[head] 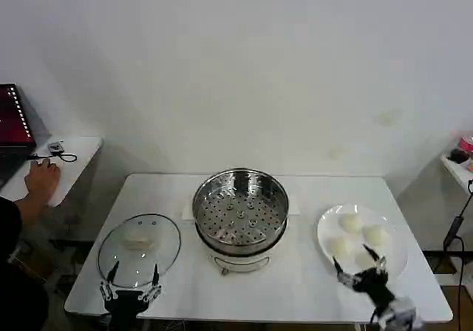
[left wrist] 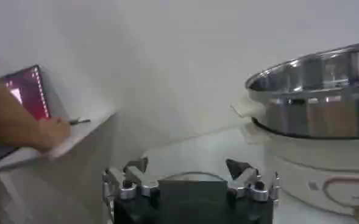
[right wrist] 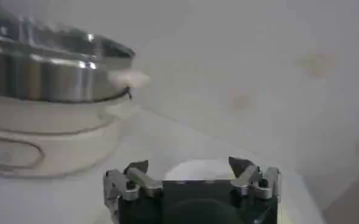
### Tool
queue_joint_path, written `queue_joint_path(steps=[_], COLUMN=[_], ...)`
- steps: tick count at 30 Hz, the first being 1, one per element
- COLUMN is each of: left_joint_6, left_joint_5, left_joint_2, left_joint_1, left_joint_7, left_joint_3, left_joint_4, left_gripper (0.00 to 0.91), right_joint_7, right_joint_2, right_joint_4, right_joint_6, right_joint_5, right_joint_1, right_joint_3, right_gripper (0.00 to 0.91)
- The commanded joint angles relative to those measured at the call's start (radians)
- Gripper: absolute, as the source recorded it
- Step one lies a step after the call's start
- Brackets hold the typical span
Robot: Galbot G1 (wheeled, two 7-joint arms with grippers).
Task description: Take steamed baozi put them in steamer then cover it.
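The steamer (head: 240,211) is gleaming silver, its floor dotted with holes, on a white base; white baozi (head: 350,223) are lying on a white plate (head: 395,253); the cover (head: 139,248) is showing clear glass.

A white table (head: 185,272) stands before a pale wall (head: 236,65). A white plate (head: 395,253) sits near its right edge. A side desk (head: 74,161) at left carries a red-lit screen (head: 13,117).

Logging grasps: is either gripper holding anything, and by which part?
Nothing held. Left gripper and right gripper both have open, empty jaws.
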Motion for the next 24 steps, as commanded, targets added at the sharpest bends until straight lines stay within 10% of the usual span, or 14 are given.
queue_joint_path(steps=[1, 10, 18, 24], left_joint_6=[0.016, 0.014, 0.017, 0.021], left_joint_5=[0.023, 0.020, 0.029, 0.042], left_joint_2=[-0.002, -0.009, -0.011, -0.010], left_joint_1=[-0.045, -0.077, -0.098, -0.108], left_joint_7=[0.032, 0.027, 0.034, 0.044], left_joint_3=[-0.029, -0.031, -0.028, -0.040], left_joint_4=[0.019, 0.051, 0.067, 0.066], left_gripper=[0.907, 0.907, 0.907, 0.907], right_joint_7=[-0.314, -0.727, -0.882, -0.878], right_joint_2=[-0.280, -0.467, -0.447, -0.363], right_joint_4=[-0.117, -0.422, -0.612, -0.752], right_joint_6=[-0.160, 0.156, 0.265, 0.252], right_joint_5=[-0.128, -0.442, -0.431, -0.369], right_joint_1=[0.217, 0.698, 1.183, 1.365], right_joint_3=[0.041, -0.324, -0.871, -1.111], right_gripper=[0.907, 0.907, 0.907, 0.907])
